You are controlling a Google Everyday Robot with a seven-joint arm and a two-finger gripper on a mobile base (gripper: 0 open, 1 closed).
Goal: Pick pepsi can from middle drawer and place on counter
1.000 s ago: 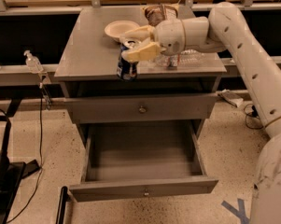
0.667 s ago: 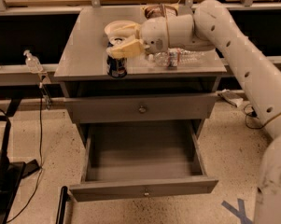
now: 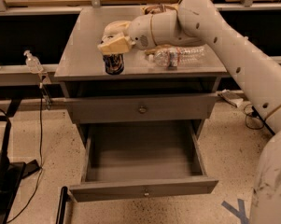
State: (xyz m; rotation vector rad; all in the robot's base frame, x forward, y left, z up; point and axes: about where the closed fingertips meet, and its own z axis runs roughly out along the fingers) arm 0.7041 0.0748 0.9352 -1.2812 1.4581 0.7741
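Observation:
The pepsi can (image 3: 114, 64), dark blue with a silver top, stands upright near the front left of the counter (image 3: 79, 55). My gripper (image 3: 113, 45) is right above it, its cream fingers closed around the can's top. The arm reaches in from the right across the counter. The can's base looks to be at or just above the counter surface. The middle drawer (image 3: 142, 189) is pulled fully out below, and its flat tray shows nothing in it.
A clear crinkled water bottle (image 3: 177, 56) lies on the counter right of the can. A pale plate (image 3: 113, 28) sits behind the gripper. The upper drawer (image 3: 107, 110) with the brass knob is shut. A sanitizer bottle (image 3: 32, 62) stands on the left ledge.
The gripper has carried the can leftward along the counter's front edge and lowered it slightly. The drawer has stayed open.

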